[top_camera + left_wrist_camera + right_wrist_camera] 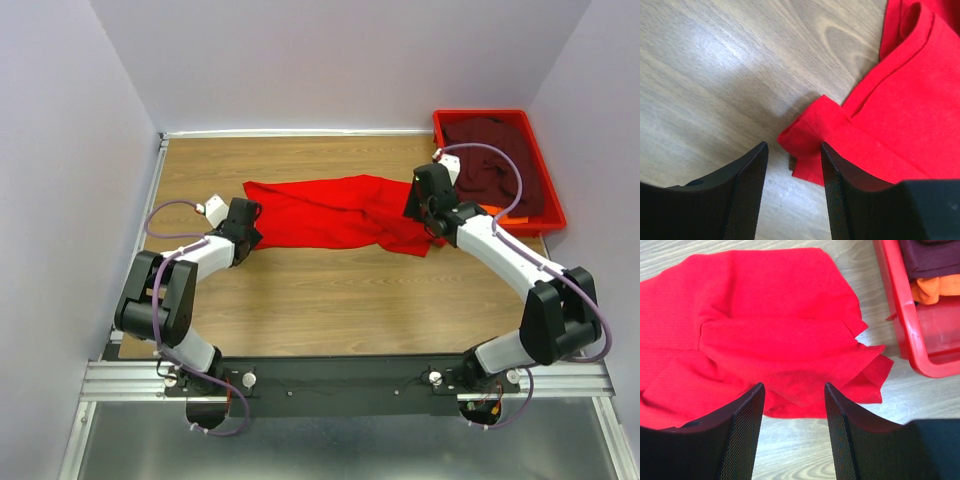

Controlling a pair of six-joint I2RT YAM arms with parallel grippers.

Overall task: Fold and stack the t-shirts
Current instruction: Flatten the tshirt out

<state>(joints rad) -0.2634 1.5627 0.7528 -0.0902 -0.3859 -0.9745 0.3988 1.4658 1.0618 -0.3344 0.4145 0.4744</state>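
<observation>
A bright red t-shirt lies crumpled on the wooden table, spread left to right. My left gripper is open at its left end, with a folded corner of the shirt just ahead of the jaws. My right gripper is open over the shirt's right end; the shirt's wrinkled edge lies just beyond the empty jaws. A dark maroon t-shirt lies bunched in the red tray at the back right.
The red plastic tray's rim is close to the right of my right gripper, with an orange cloth and dark cloth inside. Walls enclose the table on the left, back and right.
</observation>
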